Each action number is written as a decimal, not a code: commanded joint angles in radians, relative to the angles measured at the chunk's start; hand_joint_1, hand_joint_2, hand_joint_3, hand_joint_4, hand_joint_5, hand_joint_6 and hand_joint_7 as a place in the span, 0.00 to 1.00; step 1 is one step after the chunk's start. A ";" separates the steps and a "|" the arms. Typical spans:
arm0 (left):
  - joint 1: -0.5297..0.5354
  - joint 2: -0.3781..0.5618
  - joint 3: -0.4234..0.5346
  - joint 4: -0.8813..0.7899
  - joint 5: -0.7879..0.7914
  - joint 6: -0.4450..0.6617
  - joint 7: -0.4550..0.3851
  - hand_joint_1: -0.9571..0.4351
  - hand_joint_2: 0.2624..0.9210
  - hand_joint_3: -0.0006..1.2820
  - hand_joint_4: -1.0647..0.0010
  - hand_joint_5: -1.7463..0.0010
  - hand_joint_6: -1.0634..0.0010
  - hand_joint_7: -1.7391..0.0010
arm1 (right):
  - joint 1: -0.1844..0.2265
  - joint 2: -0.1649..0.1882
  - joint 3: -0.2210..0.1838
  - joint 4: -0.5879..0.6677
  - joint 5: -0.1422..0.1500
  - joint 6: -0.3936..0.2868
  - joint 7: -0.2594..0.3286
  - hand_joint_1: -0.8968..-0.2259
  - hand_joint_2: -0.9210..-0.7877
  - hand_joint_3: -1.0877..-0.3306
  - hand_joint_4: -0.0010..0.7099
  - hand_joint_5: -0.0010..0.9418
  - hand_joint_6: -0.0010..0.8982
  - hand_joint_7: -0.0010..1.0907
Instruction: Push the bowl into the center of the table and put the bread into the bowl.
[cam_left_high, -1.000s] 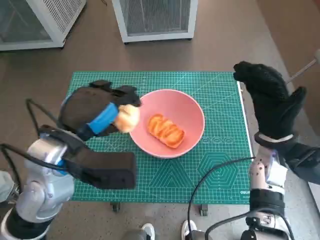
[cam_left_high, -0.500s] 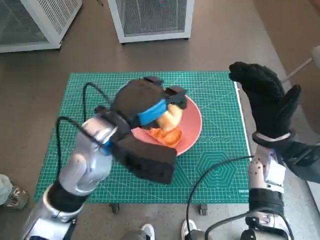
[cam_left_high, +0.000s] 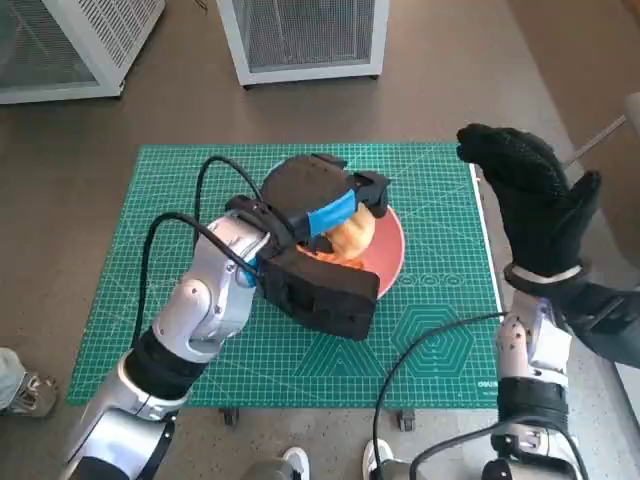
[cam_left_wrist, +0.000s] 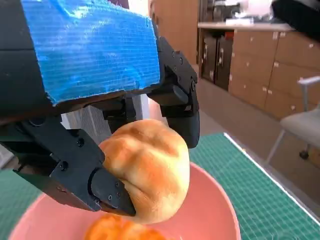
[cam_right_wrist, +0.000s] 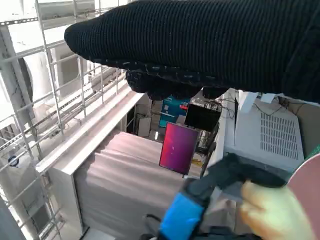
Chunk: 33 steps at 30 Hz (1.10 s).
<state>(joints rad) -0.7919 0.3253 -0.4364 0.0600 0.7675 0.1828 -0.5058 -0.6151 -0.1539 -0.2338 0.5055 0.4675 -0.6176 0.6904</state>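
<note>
The pink bowl (cam_left_high: 388, 250) sits near the middle of the green mat, mostly hidden under my left hand (cam_left_high: 318, 198). That hand grips a round golden bread roll (cam_left_high: 350, 235) and holds it over the bowl. In the left wrist view the roll (cam_left_wrist: 147, 170) is clamped between the black fingers (cam_left_wrist: 100, 187), above the bowl's pink inside (cam_left_wrist: 210, 210). A second, glazed bread (cam_left_wrist: 115, 232) lies in the bowl beneath it. My right hand (cam_left_high: 530, 200) is raised past the mat's right edge, holding nothing, fingers extended.
The green cutting mat (cam_left_high: 150, 260) covers the small table. Two white wire-fronted cabinets (cam_left_high: 300, 35) stand on the floor beyond the table. Black cables (cam_left_high: 175, 225) loop over my left forearm. A person's shoes (cam_left_high: 295, 462) show at the near edge.
My left arm has swung right, carrying the roll from the bowl's left rim to above the bowl's middle. The right hand has stayed raised in place.
</note>
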 joint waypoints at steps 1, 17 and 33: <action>0.002 0.000 0.004 -0.018 -0.016 0.047 -0.064 0.65 0.79 0.03 0.73 0.89 0.66 0.93 | 0.022 -0.005 0.002 -0.004 -0.002 0.016 0.006 0.31 0.00 0.41 0.25 0.00 0.17 0.14; 0.024 0.034 0.057 -0.043 -0.058 0.026 -0.049 0.37 0.86 0.02 0.90 1.00 0.77 1.00 | 0.017 0.000 0.004 -0.009 -0.012 0.014 -0.005 0.31 0.00 0.42 0.25 0.00 0.17 0.14; 0.130 0.001 0.441 -0.044 -0.496 -0.242 0.185 0.33 0.98 0.04 0.84 0.99 0.72 0.99 | 0.005 -0.004 0.007 -0.030 -0.016 0.013 -0.019 0.31 0.00 0.43 0.26 0.00 0.17 0.14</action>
<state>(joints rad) -0.7041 0.3477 -0.0805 0.0141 0.3803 0.0443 -0.3795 -0.6154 -0.1535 -0.2307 0.4808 0.4632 -0.6118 0.6776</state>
